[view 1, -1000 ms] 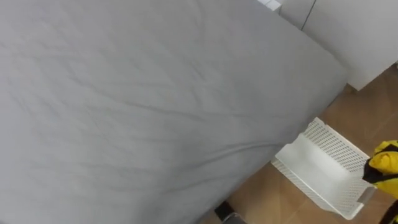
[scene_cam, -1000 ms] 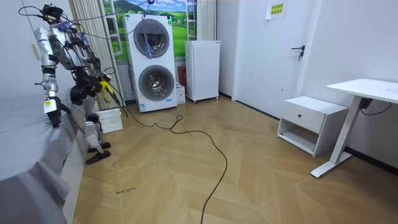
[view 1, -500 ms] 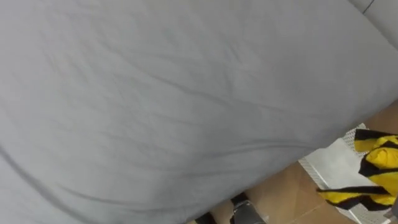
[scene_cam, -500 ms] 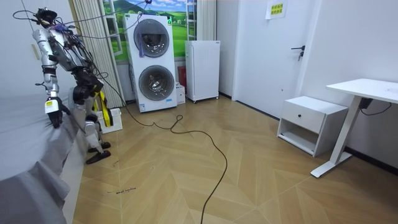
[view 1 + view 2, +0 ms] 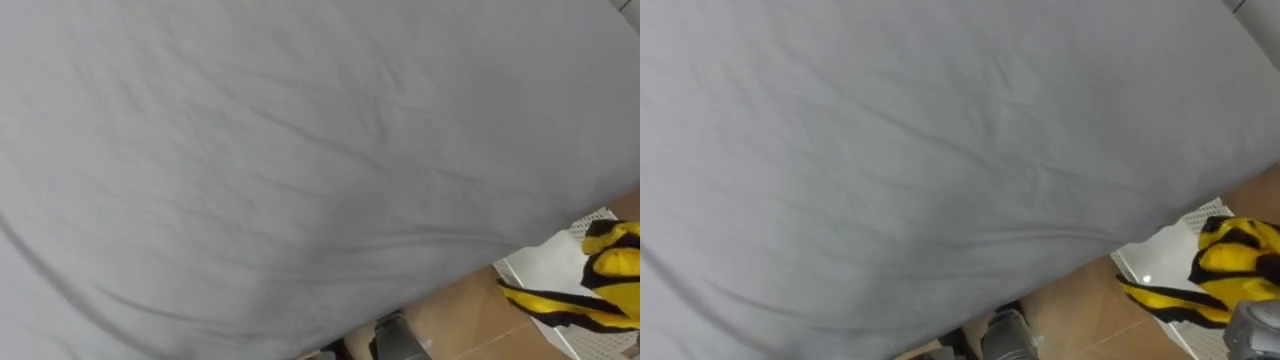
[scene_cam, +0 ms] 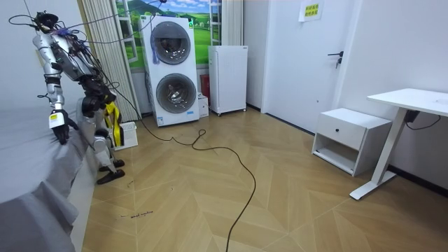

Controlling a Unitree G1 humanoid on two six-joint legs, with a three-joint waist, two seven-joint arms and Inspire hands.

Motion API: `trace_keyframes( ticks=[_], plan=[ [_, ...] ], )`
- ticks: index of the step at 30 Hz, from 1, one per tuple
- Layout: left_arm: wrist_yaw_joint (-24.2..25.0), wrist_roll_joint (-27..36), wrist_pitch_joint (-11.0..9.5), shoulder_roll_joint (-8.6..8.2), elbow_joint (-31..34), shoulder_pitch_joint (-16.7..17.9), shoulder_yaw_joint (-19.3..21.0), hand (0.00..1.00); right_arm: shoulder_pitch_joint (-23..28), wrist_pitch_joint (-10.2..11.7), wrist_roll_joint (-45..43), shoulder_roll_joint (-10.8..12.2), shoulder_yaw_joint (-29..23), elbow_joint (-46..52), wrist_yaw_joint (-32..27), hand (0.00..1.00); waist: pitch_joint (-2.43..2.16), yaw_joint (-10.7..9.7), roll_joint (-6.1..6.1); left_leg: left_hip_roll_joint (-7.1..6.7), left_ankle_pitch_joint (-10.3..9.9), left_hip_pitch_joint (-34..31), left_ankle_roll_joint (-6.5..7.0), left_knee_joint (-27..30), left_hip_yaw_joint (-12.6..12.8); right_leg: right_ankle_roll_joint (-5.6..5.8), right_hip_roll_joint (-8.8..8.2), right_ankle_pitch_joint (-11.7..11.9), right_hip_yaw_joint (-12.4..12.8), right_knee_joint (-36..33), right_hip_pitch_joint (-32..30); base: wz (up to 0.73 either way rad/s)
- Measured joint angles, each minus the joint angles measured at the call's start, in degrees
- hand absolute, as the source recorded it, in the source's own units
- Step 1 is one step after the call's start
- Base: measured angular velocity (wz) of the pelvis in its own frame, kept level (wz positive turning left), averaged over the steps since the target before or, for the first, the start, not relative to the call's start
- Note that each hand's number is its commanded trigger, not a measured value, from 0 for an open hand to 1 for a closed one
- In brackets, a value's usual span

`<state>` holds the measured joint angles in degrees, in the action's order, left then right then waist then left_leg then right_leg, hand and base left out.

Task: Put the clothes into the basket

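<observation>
The right hand (image 6: 106, 104) shows in the room view at left of centre, by the top end of a yellow-and-black garment (image 6: 110, 119). It is too small there to tell whether its fingers are curled on the cloth or apart. In the right eye view a blurred grey shape sits at the lower right corner, just below the same garment (image 5: 1230, 265), and it settles nothing more about the grip.

The left hand (image 6: 61, 131) hangs low at the room view's left edge, over the side of the bed. Its fingers cannot be made out either.

The garment hangs bunched at the lower right of both eye views, in front of the open white basket (image 5: 545, 268). One striped fold reaches leftward across the basket's pale inside. Whether the cloth touches the basket cannot be told. In the room view the garment drops in a narrow strip just to the left of the basket (image 6: 129, 133), which stands on the wooden floor (image 6: 231, 203) by the bed's end.

A grey sheet (image 5: 300, 150), lightly creased, takes up nearly all of both eye views, from the upper left down to the lower edge.

The robot stands leaning over at the bed's side, with a stacked washer and dryer (image 6: 171, 70) behind it at upper centre. A white cabinet (image 6: 227, 78) stands just to their right. A low white bedside unit (image 6: 346, 140) and a white desk (image 6: 409, 98) stand well apart at the right.
</observation>
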<state>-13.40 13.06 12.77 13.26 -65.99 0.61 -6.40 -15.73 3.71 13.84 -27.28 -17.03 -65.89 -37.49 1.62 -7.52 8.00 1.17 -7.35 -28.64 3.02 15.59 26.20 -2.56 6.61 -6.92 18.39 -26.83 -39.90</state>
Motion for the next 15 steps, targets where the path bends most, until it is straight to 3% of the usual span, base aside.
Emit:
trace_keyframes(
  ticks=[7,11,15],
  plan=[
    [-0.06,0.08,-0.45,0.03,-0.10,0.17,-0.82,0.00,0.02,0.48,0.11,-0.20,-0.09,-3.14,1.06,0.00,0.09,0.17,0.16,-0.36,-0.27,0.01,0.16,0.00,0.11,0.67,-0.05,-0.23,0.67,-0.61,-0.67,-0.06],
    [0.07,0.10,-0.54,0.01,-0.08,0.24,-1.25,0.00,-0.01,0.49,0.37,-1.94,-0.07,-3.35,1.41,0.00,0.42,0.16,0.67,-0.81,-1.34,0.00,0.31,0.07,0.48,1.18,-0.17,-0.94,0.66,-2.45,-1.75,-0.09],
    [0.06,0.51,-0.61,0.14,-0.07,0.26,-1.97,0.00,0.20,0.75,0.96,-3.28,-0.08,-3.35,1.39,0.00,0.40,-0.14,0.72,-0.94,-1.68,-0.10,0.13,0.19,0.52,1.11,-0.23,-1.07,0.69,-2.93,-2.03,0.00]
  ],
)
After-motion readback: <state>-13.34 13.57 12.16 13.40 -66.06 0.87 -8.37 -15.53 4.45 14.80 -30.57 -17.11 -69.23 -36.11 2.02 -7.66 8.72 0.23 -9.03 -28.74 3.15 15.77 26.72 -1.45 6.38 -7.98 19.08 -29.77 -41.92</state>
